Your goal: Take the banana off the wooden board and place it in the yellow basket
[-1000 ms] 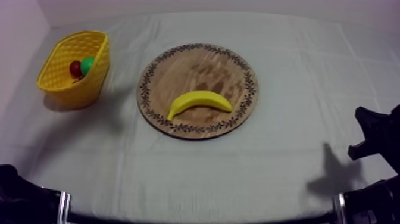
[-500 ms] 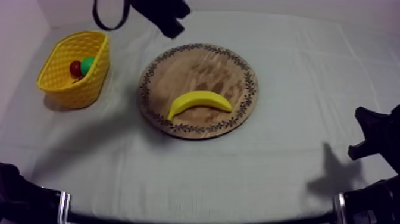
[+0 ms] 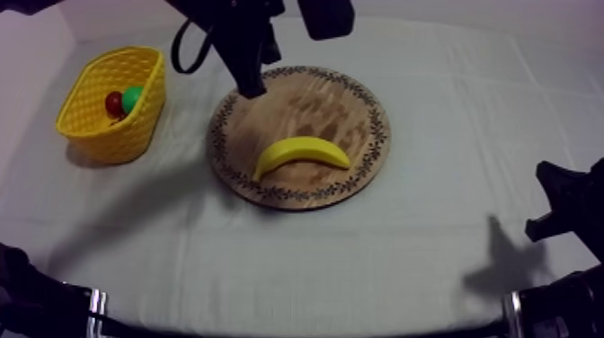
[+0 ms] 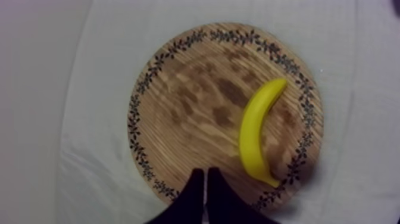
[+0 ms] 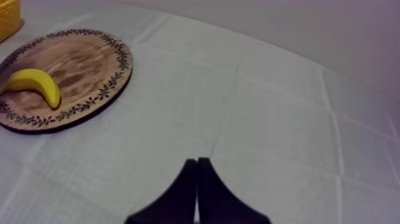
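- The step in hand, as I judge it, is the approach: the left gripper (image 4: 205, 176) hangs above the wooden board (image 4: 178, 101), over its rim, and nothing is grasped yet.
- The banana (image 4: 259, 134) lies flat on the wood, off to one side of the jaws and a little ahead of them. It is not beneath them and is well clear of both fingers (image 4: 193, 193).
- To do this well, the jaws need to part before the descent. Pressed together as they are, they would only push the fruit about.
- The gripper should shift sideways until the jaws sit over the thick middle of the banana. The gap should run across the curve, not along it, so that one finger comes down on each long side.
- The descent should be slow and stop just short of the wood. A smooth, curved toy like this will probably roll or slide if only one finger reaches it first.
- The left jaws are pressed together in a narrow wedge, holding nothing and touching nothing.
- The right gripper (image 5: 197, 164) has its jaws pressed together in the same way, empty, over bare cloth (image 5: 268, 107). The board and banana lie well ahead of it and to one side.
- The yellow basket (image 3: 99, 135) stands well apart from the left jaws, on the side away from the banana. A small red fruit (image 3: 113, 103) and a green thing (image 3: 133, 97) are already inside it.
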`<act>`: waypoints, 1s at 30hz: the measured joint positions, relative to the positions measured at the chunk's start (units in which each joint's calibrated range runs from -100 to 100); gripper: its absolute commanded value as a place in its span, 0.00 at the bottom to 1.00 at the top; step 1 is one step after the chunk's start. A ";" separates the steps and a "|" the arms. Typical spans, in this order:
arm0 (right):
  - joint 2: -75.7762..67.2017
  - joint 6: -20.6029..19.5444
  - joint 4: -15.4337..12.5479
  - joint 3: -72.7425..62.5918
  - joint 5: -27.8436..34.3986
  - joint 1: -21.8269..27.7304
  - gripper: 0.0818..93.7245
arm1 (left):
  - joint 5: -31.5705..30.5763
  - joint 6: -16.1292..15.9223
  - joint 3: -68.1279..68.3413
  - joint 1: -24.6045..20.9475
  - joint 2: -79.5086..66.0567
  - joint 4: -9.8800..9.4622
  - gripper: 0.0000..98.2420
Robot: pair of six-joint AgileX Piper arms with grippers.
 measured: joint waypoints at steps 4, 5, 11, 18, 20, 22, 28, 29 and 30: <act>0.00 0.11 0.00 0.00 0.00 0.00 0.00 | 0.66 -0.15 -0.02 -0.08 0.37 -0.06 0.02; 0.00 0.11 0.00 0.00 0.00 0.00 0.00 | 0.75 -0.19 -0.08 -0.08 0.43 -0.01 0.07; 0.00 -0.03 0.00 0.00 0.00 0.00 0.00 | 2.53 1.77 -0.57 -0.65 0.70 -0.48 0.51; 0.00 -0.03 0.00 0.00 0.00 0.00 0.00 | 8.62 1.77 -1.38 -0.99 0.90 -0.84 0.69; 0.00 -0.03 0.00 0.00 0.00 0.00 0.00 | 9.88 1.56 -1.38 -0.99 0.95 -1.02 0.70; 0.00 -0.03 0.00 0.00 0.00 0.00 0.00 | 10.55 1.46 -1.19 -0.99 0.95 -1.07 0.70; 0.00 -0.03 0.00 0.00 0.00 0.00 0.00 | 10.97 1.06 0.01 -0.88 1.18 -1.05 0.71; 0.00 -0.03 0.00 0.00 0.00 0.00 0.00 | 10.63 1.06 0.33 -0.88 1.26 -0.91 0.71; 0.00 -0.03 0.00 0.00 0.00 0.00 0.00 | 10.11 1.14 0.78 -0.88 1.47 -0.80 0.71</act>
